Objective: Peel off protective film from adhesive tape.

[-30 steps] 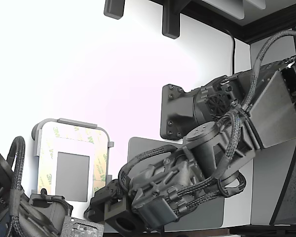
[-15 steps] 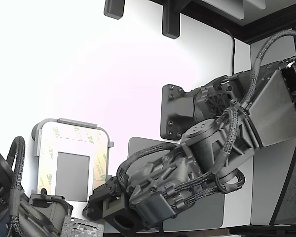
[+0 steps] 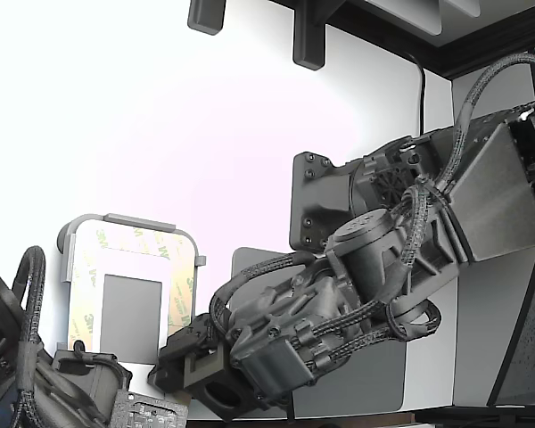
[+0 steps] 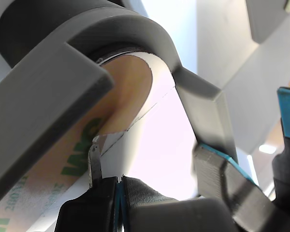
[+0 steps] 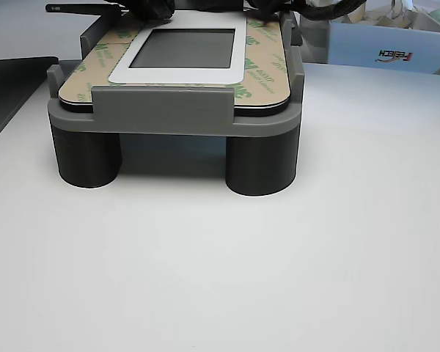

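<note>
Protective film [image 4: 63,159] corner sits beside closed fingers [image 4: 94,166], tips half hidden.

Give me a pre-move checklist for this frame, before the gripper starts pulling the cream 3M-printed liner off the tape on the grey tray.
1. Gripper at the liner's corner: ok; in the wrist view its dark tips meet beside the lifted corner.
2. Grip on the cream, green-printed protective film: cannot tell; a thin metal blade touches the curled edge, but no clamp on it is visible.
3. Corner started: ok; the film has curled up from the white surface beneath it.
4. Remaining film flat: ok; in the other view the strips lie flat around the small dark grey rectangle.
5. Light grey rounded tray seated: ok; level on its dark round posts.
</note>
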